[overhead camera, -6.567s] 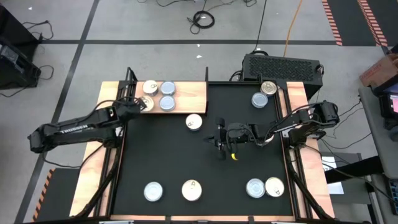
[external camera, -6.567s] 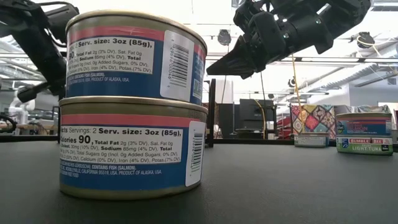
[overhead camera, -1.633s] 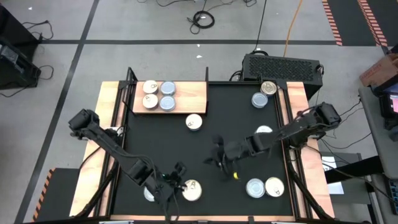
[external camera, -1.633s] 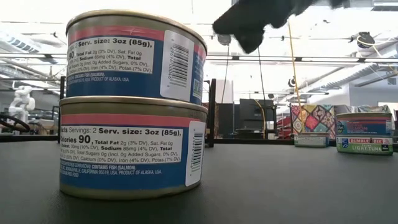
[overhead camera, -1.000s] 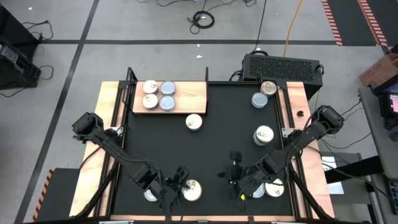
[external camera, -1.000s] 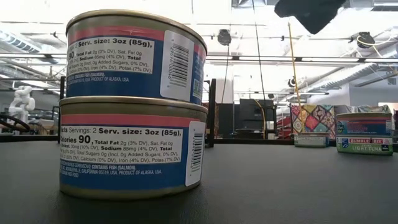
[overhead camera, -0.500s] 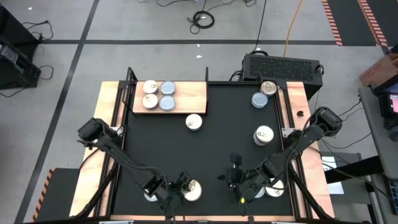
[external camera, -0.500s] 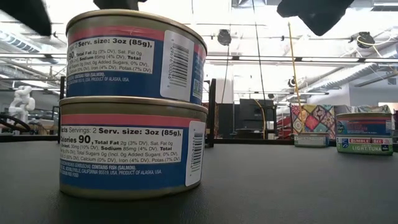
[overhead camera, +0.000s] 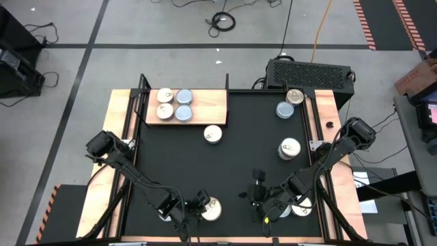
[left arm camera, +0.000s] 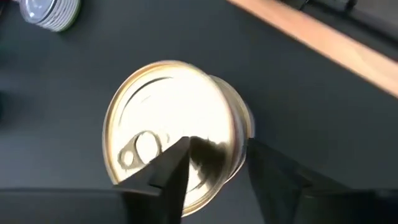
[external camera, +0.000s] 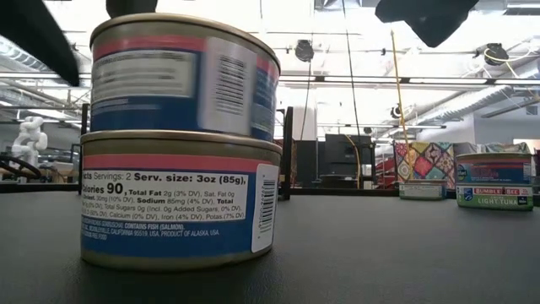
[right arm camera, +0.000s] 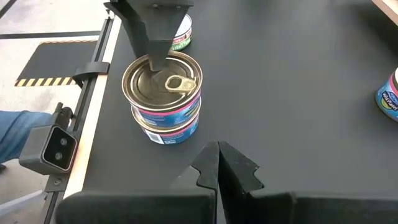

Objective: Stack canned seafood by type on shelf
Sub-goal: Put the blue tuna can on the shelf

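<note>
Two salmon tins stand stacked on the black mat near its front edge; the stack [external camera: 181, 139] fills the low view and shows from above as a gold-toned top [overhead camera: 212, 208]. My left gripper [left arm camera: 217, 165] hangs over the upper tin [right arm camera: 163, 81], jaws apart astride its rim. My right gripper [right arm camera: 217, 163] is shut on nothing and hovers above the mat just right of the stack [overhead camera: 258, 198]. The wooden shelf [overhead camera: 212, 102] at the far left carries several tins [overhead camera: 174, 104]. My left gripper touches the upper tin with one finger [right arm camera: 152, 53], whose tip rests on the lid [left arm camera: 199, 149] inside the rim, beside the pull tab. The other finger [left arm camera: 267, 171] stands outside the wall; whether it touches cannot be told. The fingers slant down from above. The tin sits on the lower one.
A single tin [overhead camera: 213, 134] lies on the mat before the shelf, a stack of two at the right, two [overhead camera: 289, 102] at the far right corner. One tin [right arm camera: 183, 30] sits left of the stack under my left arm, more [overhead camera: 300, 205] under my right arm.
My left gripper has come down onto the stack, and its arm has come into the low view at the upper left. The upper tin's label has shifted sideways and blurs: the tin has turned a little on the lower one, which stays put.
</note>
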Robot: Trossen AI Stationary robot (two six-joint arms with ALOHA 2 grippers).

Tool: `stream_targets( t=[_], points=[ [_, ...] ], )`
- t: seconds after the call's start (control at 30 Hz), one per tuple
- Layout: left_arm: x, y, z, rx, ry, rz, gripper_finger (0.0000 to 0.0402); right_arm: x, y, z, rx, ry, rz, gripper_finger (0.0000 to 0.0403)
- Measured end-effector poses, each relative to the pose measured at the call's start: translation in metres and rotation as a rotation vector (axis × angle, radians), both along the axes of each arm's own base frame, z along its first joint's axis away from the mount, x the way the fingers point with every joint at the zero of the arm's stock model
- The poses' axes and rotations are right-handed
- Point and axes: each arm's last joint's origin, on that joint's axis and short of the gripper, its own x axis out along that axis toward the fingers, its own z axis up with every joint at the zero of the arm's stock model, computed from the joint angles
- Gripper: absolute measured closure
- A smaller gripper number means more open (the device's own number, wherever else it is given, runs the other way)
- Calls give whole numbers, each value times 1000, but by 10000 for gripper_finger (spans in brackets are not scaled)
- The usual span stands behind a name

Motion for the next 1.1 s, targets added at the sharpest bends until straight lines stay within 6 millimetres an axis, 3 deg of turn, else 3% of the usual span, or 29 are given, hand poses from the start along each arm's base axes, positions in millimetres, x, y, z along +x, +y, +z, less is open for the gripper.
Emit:
stream_targets(
  t=[0.37,0.53,0.87,1.1],
  points=[
    [0,1,1,25,-12,14,392,0,0,0,1,-2,-1,403],
    [0,0,5,41,-26,23,397,0,0,0,0,-2,-1,403],
    [7,-5,36,98,-80,50,400,0,0,0,0,-2,-1,403],
    [13,20,44,118,-37,231,400,0,0,0,-1,-2,-1,403]
  ],
)
